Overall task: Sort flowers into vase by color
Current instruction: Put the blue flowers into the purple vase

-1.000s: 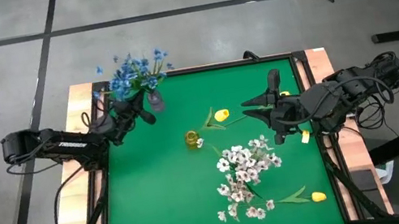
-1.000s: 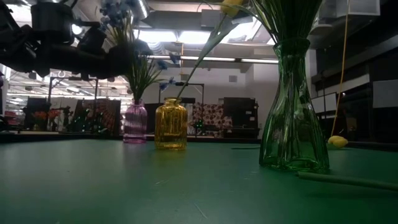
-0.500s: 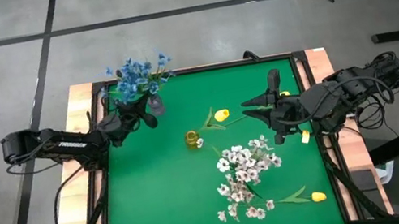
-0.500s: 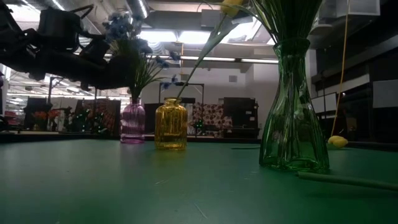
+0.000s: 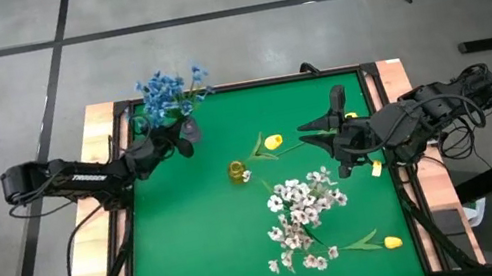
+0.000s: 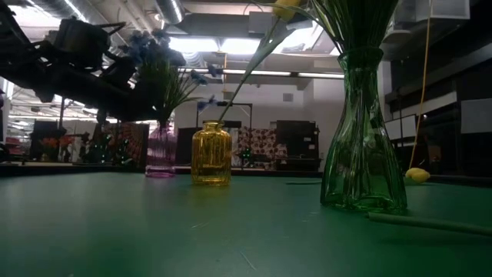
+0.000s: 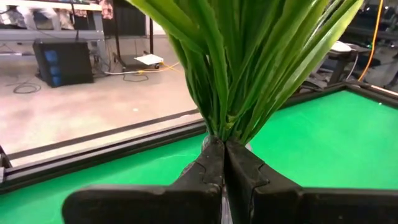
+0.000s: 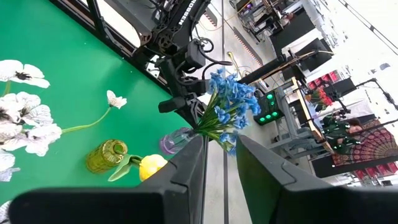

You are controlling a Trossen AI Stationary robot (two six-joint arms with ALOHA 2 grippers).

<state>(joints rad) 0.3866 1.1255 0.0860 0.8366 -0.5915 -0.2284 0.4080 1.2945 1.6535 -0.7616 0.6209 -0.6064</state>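
My left gripper [image 5: 178, 142] is shut on a bunch of blue flowers [image 5: 167, 93] at the table's far left. The stems' lower ends stand in a pink vase [image 6: 161, 150]. A yellow vase [image 5: 237, 171] at mid-table holds one yellow tulip [image 5: 273, 141]. A green glass vase [image 6: 361, 138] holds white flowers [image 5: 305, 211]. Another yellow tulip [image 5: 391, 242] lies on the mat at the near right. My right gripper [image 5: 320, 115] is open and empty above the table's right side. My left gripper pinches the bunched green stems [image 7: 219, 127] of the blue flowers between its two shut fingers [image 7: 205, 165], just below where the leaves fan out. It comes from the table's left, across the stems. The bunch stands nearly upright with its foot in the pink vase [image 8: 177, 140].
The green mat has a raised dark frame [image 5: 237, 86]. The three vases stand along the mat's middle and far left. Free mat lies at the near left [image 5: 196, 258]. Cables hang off the right arm [image 5: 444, 108].
My left gripper has sunk and tipped a little, still shut on the blue bunch. In the low view the pink vase has slid slightly toward the table's left with the stems in it. My right gripper has kept still.
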